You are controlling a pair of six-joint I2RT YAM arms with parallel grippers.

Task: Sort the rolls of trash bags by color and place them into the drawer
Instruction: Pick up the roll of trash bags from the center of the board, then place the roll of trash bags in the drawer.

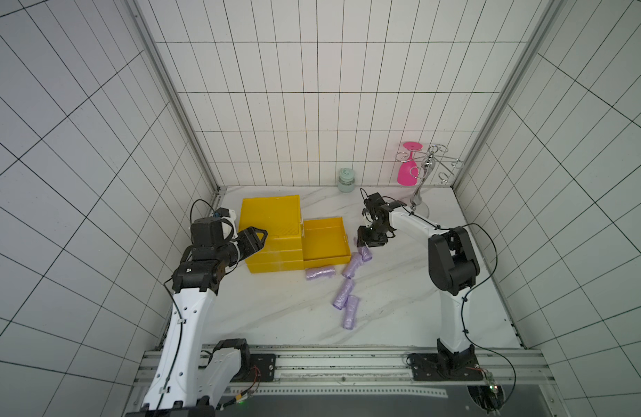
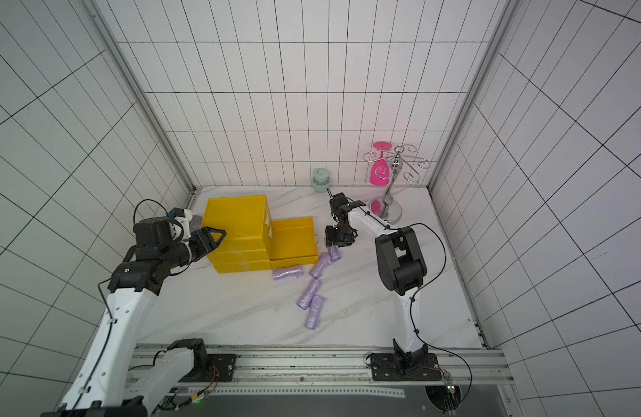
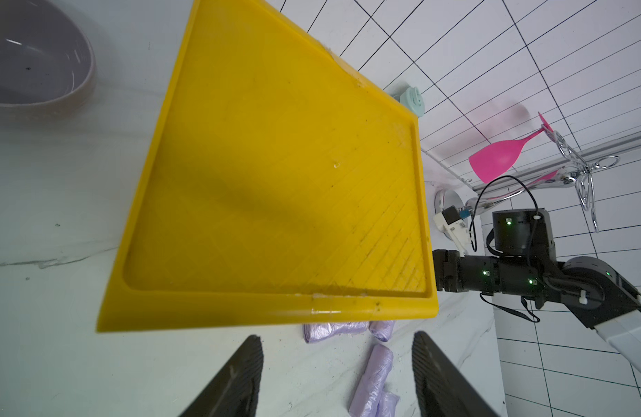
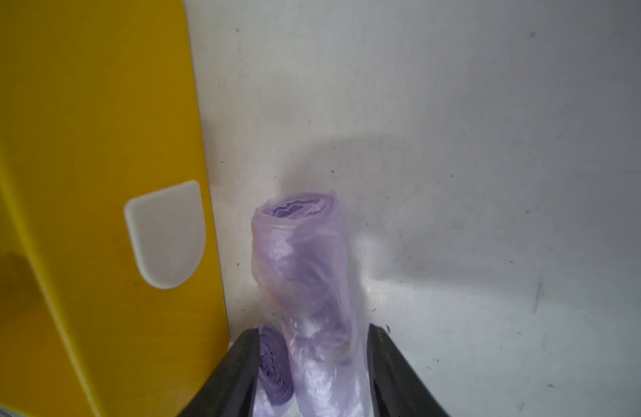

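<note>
On the marble table (image 1: 275, 317), the yellow cabinet (image 1: 270, 224) stood at the far left with one drawer (image 1: 324, 240) pulled out to its right. The drawer was open and bare, evidently so that rolls could be dropped straight in.

The left gripper (image 1: 264, 236) hovered over the cabinet's left side, its fingers apart with nothing between them. It seemed placed to steady the cabinet, or simply parked clear of the other arm.

The right gripper (image 1: 369, 244) pointed down just right of the drawer's near corner, its fingers straddling one lilac roll (image 4: 304, 260). Whether they pinched it or merely flanked it could not be told. A second roll (image 4: 272, 361) lay against it, end-on.

The other lilac rolls (image 1: 343, 295) lay scattered on the table, near and right of the drawer — all outside it, and no green or blue ones showed.
</note>
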